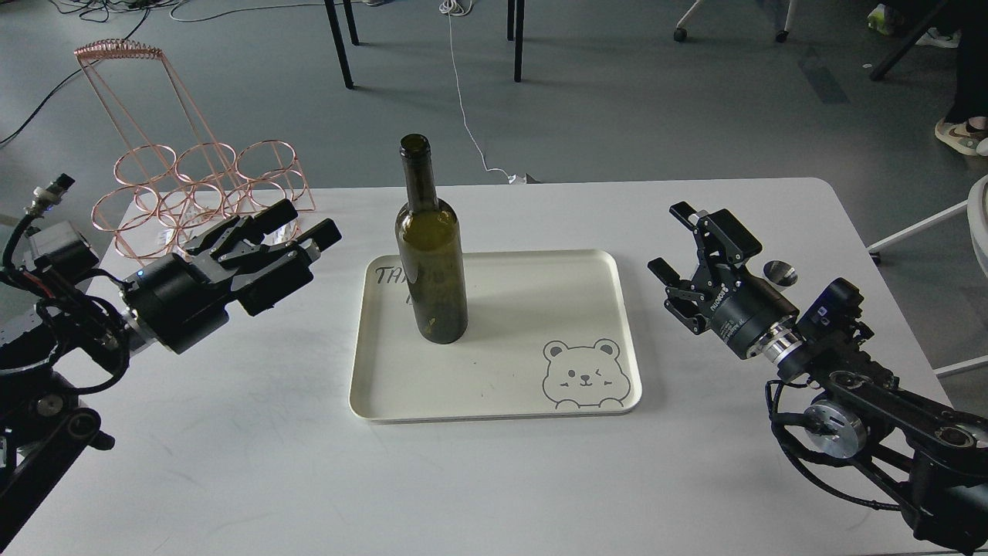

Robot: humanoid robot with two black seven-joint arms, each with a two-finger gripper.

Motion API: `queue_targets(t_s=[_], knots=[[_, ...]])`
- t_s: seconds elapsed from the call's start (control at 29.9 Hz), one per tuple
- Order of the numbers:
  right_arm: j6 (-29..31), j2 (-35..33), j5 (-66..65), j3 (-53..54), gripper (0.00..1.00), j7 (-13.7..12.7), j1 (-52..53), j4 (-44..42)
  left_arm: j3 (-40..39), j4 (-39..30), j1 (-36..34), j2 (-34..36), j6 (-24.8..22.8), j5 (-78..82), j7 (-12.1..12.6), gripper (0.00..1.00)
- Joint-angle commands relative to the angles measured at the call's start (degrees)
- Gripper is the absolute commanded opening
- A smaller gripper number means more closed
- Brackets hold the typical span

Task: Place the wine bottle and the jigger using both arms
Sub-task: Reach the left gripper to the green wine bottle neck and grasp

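Head view, the only one given: wine bottle (431,255) stands upright on the left part of a cream tray (494,409), its long axis vertical, neck up and mouth uncorked. The tray sits mid-tabletop (270,479) with a bear drawing in its near right corner.

Left claw (297,224) hovers just left of the bottle, roughly level with its shoulder, fingers spread apart and holding nothing, their tips pointing right toward the glass. The bottle lies directly ahead of those fingertips, near but not touching. This arm is plainly the nearer one to the bottle, and a sideways approach across the vertical axis looks like the natural grasp.

Right claw (678,241) is over the bare tabletop right of the tray, well apart from the bottle, its fingers also spread and empty. Just behind and to the right of it, a small shiny disc shows past the claw body; I judge this to be the top of the jigger (779,272), mostly hidden by the wrist, so whether it stands upright cannot be confirmed. It lies on the far side of the right claw, away from the tray, so that arm would have to turn or draw back to reach it.

A copper wire rack (201,193) stands at the far left corner of the tabletop, behind the left arm.
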Motion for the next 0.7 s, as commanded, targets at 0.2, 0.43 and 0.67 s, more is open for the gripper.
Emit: queue_targets(t_s=[0.2,0.43,0.67], knots=[[0.0,-0.1,-0.1,0.1,0.99,0.0,0.0,0.0,11.5,5.2,-16.0,1.0,0.8,8.3,0.0,0.98],[0.0,-0.5,-0.1,0.5,0.99,0.0,-0.3,0.1,14.6,10.0,-20.4,-1.6,1.0,8.8,0.0,0.98],[0.0,-0.8,0.0,0.8,0.99,0.0,-0.4,0.1,16.6,13.0,-23.1,-3.9,1.1,8.8,0.0,0.98]])
